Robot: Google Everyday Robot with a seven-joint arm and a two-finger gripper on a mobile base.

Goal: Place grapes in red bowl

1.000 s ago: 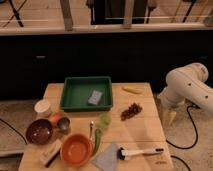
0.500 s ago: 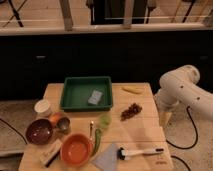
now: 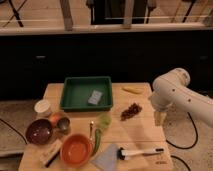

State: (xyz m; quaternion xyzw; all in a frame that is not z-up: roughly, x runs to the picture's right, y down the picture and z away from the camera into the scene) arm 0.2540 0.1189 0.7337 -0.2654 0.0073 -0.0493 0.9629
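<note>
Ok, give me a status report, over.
Gripper well above the table at its right edge, apart from the grapes. Grapes on the table, right of the green tray. Nothing between gripper and grapes.

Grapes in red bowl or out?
Out: small dark reddish-purple grape bunch lies on wooden table, apart from round orange-red bowl; gripper hangs beside it.

One raised camera looks down across the whole light wooden table (image 3: pixel 149 134) toward the dark rear wall (image 3: pixel 100 57), from moderately far; the white arm's gripper (image 3: pixel 159 118) hangs at the table's right edge
</note>
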